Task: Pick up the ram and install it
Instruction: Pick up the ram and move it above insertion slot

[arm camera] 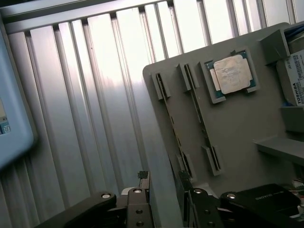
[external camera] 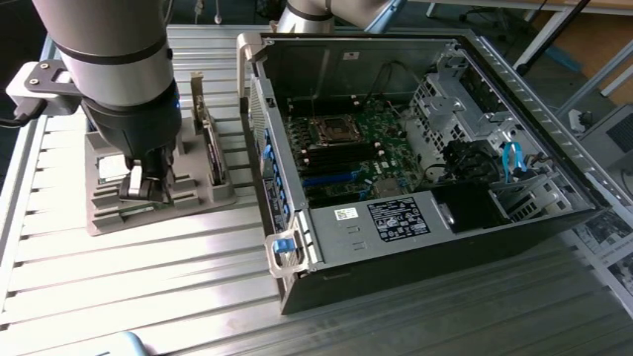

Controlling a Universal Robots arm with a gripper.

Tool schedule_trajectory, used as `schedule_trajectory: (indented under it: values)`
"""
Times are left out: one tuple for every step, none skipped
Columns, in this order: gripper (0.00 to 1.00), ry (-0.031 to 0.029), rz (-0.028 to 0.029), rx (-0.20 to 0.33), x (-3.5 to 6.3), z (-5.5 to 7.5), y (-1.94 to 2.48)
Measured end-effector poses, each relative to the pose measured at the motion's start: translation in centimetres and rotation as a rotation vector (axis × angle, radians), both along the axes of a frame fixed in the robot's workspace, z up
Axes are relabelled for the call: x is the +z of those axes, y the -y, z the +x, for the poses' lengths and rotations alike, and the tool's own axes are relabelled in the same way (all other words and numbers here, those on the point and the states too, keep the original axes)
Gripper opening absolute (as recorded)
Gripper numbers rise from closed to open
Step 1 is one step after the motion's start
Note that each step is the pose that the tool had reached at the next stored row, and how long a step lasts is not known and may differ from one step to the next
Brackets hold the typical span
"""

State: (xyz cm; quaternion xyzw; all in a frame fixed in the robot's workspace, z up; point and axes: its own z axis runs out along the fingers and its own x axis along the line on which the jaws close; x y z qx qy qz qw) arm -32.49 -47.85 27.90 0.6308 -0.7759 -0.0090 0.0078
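The ram (arm camera: 173, 126) stands on edge in a slot of the grey holder (arm camera: 237, 137), showing as a thin dark strip. My gripper (arm camera: 164, 204) is open, with both fingers to the left of the strip's near end; I cannot tell if they touch it. In the exterior view the gripper (external camera: 148, 189) hangs low over the holder (external camera: 198, 202) at the exterior view's left. The open computer case (external camera: 416, 230) lies to the right, with its motherboard (external camera: 346, 144) and long black memory slots (external camera: 342, 157) exposed.
A square silver CPU chip (arm camera: 232, 73) lies in the holder beside the ram, and a hard drive (arm camera: 297, 80) stands past it. Upright cards (external camera: 210, 159) stand in the holder between the gripper and the case wall (external camera: 259, 111). A light blue object (arm camera: 14, 109) lies on the slatted metal table (arm camera: 104, 104).
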Motion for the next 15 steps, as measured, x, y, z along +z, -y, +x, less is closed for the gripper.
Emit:
schedule_trajectory:
  values:
    - [0.36, 0.0, 0.0, 0.0, -0.07, 0.0, 0.0]
    - [0.36, 0.0, 0.0, 0.0, -0.12, 0.0, 0.0]
    - [0.36, 0.0, 0.0, 0.0, -0.19, 0.0, 0.0]
    - [0.36, 0.0, 0.0, 0.0, -0.24, 0.0, 0.0]
    - [0.36, 0.0, 0.0, 0.0, -0.3, 0.0, 0.0]
    - [0.36, 0.0, 0.0, 0.0, -0.36, 0.0, 0.0]
    - [0.36, 0.0, 0.0, 0.0, -0.42, 0.0, 0.0]
    - [0.36, -0.0001, -0.0001, 0.0, -0.47, 0.0, 0.0]
    - [0.36, 0.0, 0.0, 0.0, -0.54, 0.0, 0.0]
    - [0.36, -0.0001, 0.0, 0.0, -0.6, 0.0, 0.0]
    - [0.36, 0.0, 0.0, 0.0, -0.68, 0.0, 0.0]
    - [0.36, -0.0001, 0.0, 0.0, -0.73, 0.0, 0.0]
    - [0.36, -0.0001, -0.0001, 0.0, -0.79, 0.0, 0.0]
    - [0.36, 0.0, 0.0, 0.0, -0.85, 0.0, 0.0]
    - [0.36, 0.0, 0.0, 0.0, -0.9, 0.0, 0.0]
